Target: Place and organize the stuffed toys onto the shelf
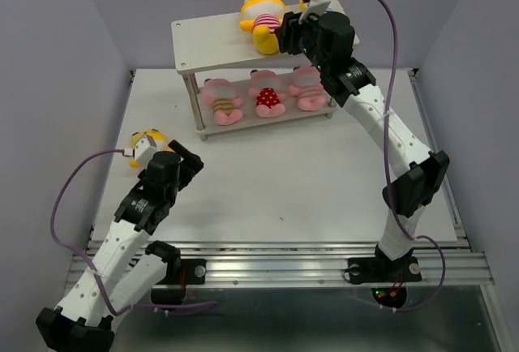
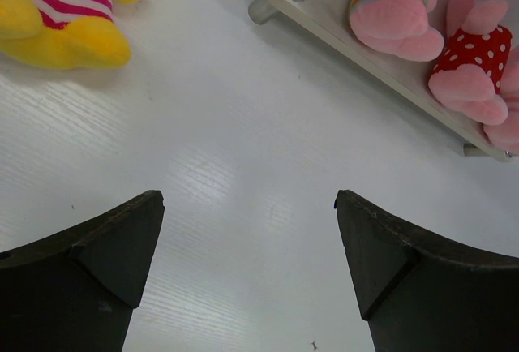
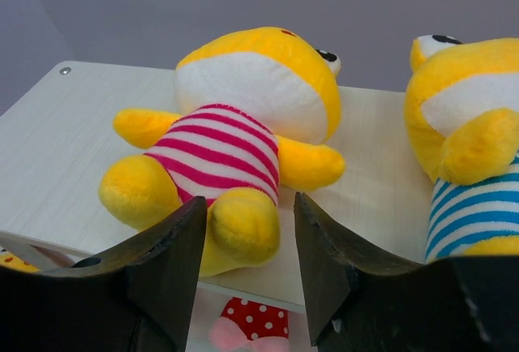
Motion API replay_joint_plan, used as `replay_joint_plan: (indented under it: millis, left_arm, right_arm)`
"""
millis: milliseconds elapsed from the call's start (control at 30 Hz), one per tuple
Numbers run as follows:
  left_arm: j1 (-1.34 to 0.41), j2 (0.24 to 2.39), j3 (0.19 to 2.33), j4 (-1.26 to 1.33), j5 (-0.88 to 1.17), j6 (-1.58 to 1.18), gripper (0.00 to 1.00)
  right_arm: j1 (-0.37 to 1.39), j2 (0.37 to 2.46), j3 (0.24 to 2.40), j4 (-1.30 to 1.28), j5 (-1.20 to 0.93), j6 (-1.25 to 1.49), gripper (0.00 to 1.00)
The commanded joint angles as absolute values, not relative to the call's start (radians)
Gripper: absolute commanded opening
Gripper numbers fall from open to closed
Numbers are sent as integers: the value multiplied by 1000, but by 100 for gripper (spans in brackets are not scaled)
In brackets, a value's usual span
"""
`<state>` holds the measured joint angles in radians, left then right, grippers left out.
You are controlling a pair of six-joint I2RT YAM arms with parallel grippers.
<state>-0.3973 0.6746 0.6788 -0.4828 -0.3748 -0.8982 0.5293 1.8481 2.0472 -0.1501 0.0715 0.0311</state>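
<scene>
The shelf (image 1: 207, 40) stands at the back of the table. On its top board lies a yellow pink-striped toy (image 1: 261, 18), and a yellow blue-striped toy (image 3: 470, 149) lies to its right. My right gripper (image 1: 284, 32) is open at the top board's front edge, its jaws either side of the pink-striped toy's (image 3: 231, 137) foot, with a gap on the right. Three pink toys lie on the lower board: yellow-striped (image 1: 221, 100), red dotted (image 1: 266, 96) and pink-striped (image 1: 308, 92). Another yellow pink-striped toy (image 1: 146, 137) lies on the table at left. My left gripper (image 1: 188, 156) is open and empty beside it.
In the left wrist view the open gripper (image 2: 250, 198) is over bare white table, with the loose yellow toy (image 2: 61, 11) at the upper left and the shelf's lower board (image 2: 349, 23) and a leg at the upper right. Purple walls enclose the table.
</scene>
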Motion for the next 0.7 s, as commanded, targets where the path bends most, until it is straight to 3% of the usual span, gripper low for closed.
replay_joint_plan:
  millis: [0,233,333,367,467,667]
  left_arm:
    - [-394,686,699,-495,-408,-896,99]
    - [-393,698,733,-555,-428,-945,99]
    - [-393,710,748,-597,-442,-969,99]
    - [-393,716,755,-604,-443,-971,99]
    - [-390,744,779,-646,-462,-985,99]
    - [-365,776,801,-706,-502,-1022,99]
  right_arm:
    - [522,1818,2100,-124,37,34,55]
    - [522,1775,2095,-124,11,44,61]
    - [522,1726,2073,-124,-20,40,70]
    - [522,1714,2065,-120,-18,38,73]
    - [522,1665,1993,-80,18,37,100]
    - [522,1533,1872,-49,-37,43,100]
